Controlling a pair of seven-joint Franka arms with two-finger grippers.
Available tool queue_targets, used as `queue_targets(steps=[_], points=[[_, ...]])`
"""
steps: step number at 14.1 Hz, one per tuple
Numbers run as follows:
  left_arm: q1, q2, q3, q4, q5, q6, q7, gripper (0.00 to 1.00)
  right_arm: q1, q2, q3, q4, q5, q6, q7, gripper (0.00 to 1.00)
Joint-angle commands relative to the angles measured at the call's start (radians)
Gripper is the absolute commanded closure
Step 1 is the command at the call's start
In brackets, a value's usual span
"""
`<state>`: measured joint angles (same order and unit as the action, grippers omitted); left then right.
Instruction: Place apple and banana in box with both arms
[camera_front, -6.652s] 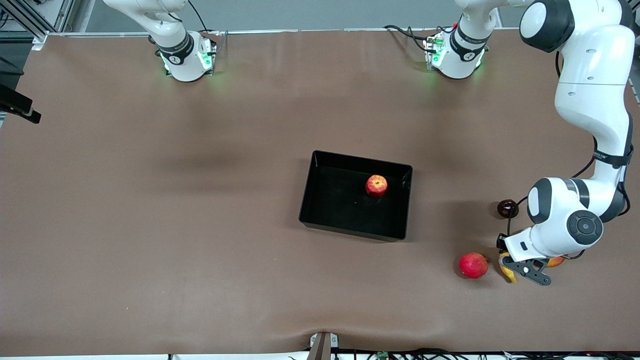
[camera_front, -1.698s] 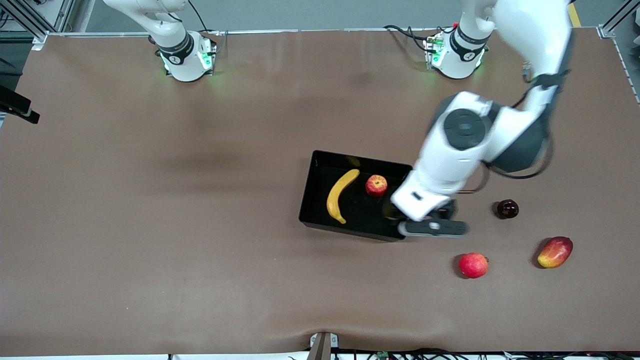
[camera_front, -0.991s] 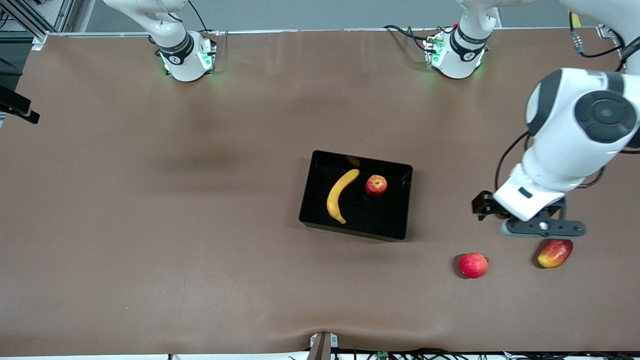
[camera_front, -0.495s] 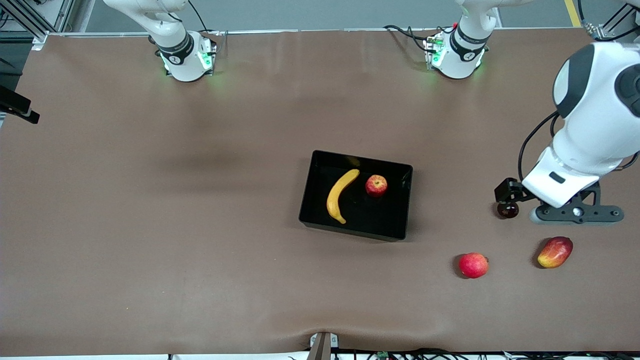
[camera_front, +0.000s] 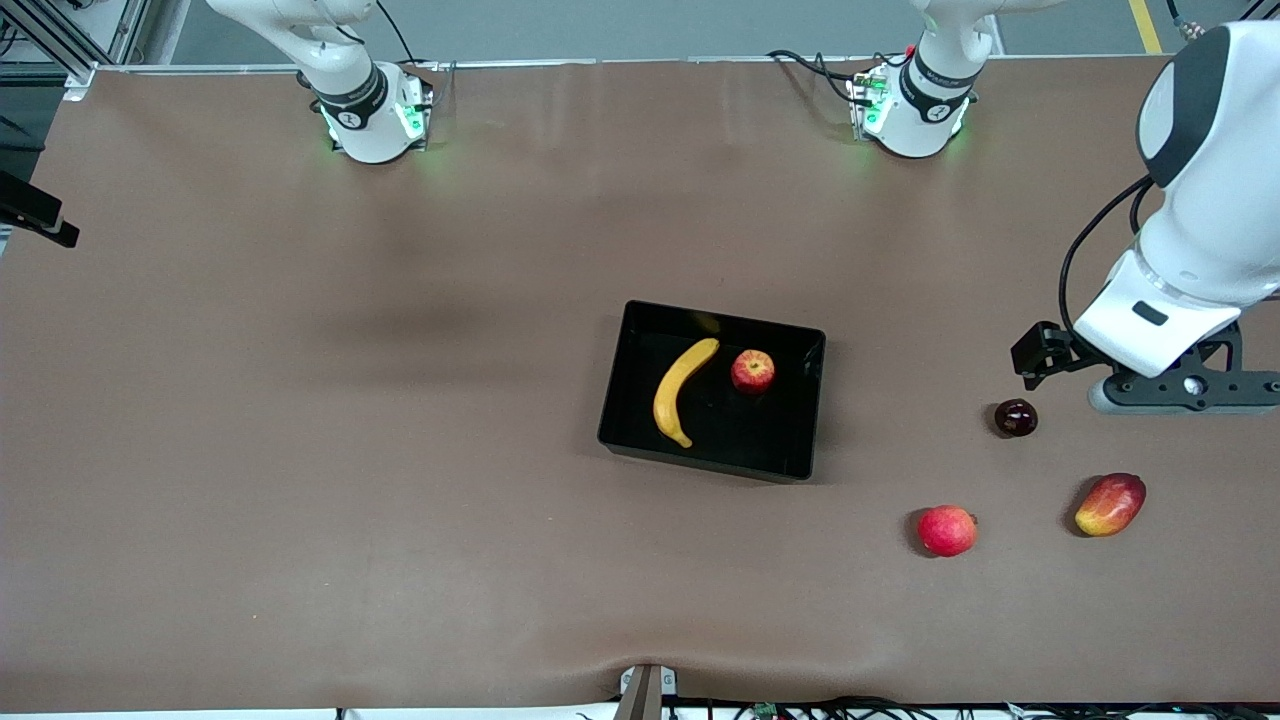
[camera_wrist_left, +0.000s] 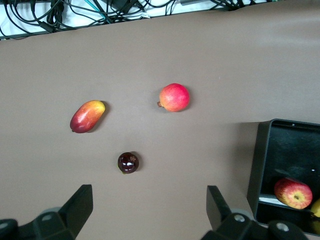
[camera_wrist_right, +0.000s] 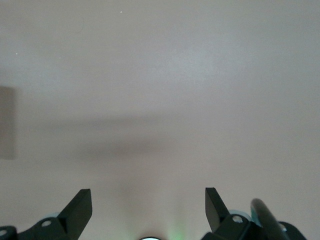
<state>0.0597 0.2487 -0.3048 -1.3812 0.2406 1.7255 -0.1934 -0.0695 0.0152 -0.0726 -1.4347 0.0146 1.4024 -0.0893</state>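
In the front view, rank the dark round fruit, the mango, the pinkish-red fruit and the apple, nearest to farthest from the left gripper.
From the left gripper:
1. Dark round fruit, beside it on the table.
2. Mango, clearly farther off than the first.
3. Pinkish-red fruit.
4. Apple, in the box.

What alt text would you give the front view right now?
A black box mid-table holds the banana and the apple, apart. The left gripper hangs open over bare table toward the left arm's end, above three loose fruits.
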Motion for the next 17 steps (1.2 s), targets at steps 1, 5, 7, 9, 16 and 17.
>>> queue_targets(steps=[1,5,7,9,16,17], points=[[0.012,-0.060,-0.002,-0.027,-0.038,-0.014,0.025,0.00,-0.026,-0.001,0.017,0.002,-0.001,-0.003,0.002,0.00],[0.017,-0.069,0.000,-0.025,-0.043,-0.032,0.025,0.00,-0.026,-0.001,0.017,0.002,-0.001,0.000,0.002,0.00],[0.017,-0.075,0.001,-0.027,-0.043,-0.032,0.025,0.00,-0.024,-0.001,0.017,0.002,-0.001,-0.003,0.002,0.00],[0.017,-0.086,0.001,-0.027,-0.043,-0.037,0.025,0.00,-0.026,-0.001,0.017,0.002,-0.001,-0.002,0.002,0.00],[0.014,-0.161,0.004,-0.093,-0.069,-0.078,0.028,0.00,-0.024,-0.001,0.017,0.002,-0.001,-0.003,0.002,0.00],[0.012,-0.178,0.009,-0.111,-0.085,-0.092,0.031,0.00,-0.024,-0.001,0.017,0.002,-0.001,-0.003,0.002,0.00]])
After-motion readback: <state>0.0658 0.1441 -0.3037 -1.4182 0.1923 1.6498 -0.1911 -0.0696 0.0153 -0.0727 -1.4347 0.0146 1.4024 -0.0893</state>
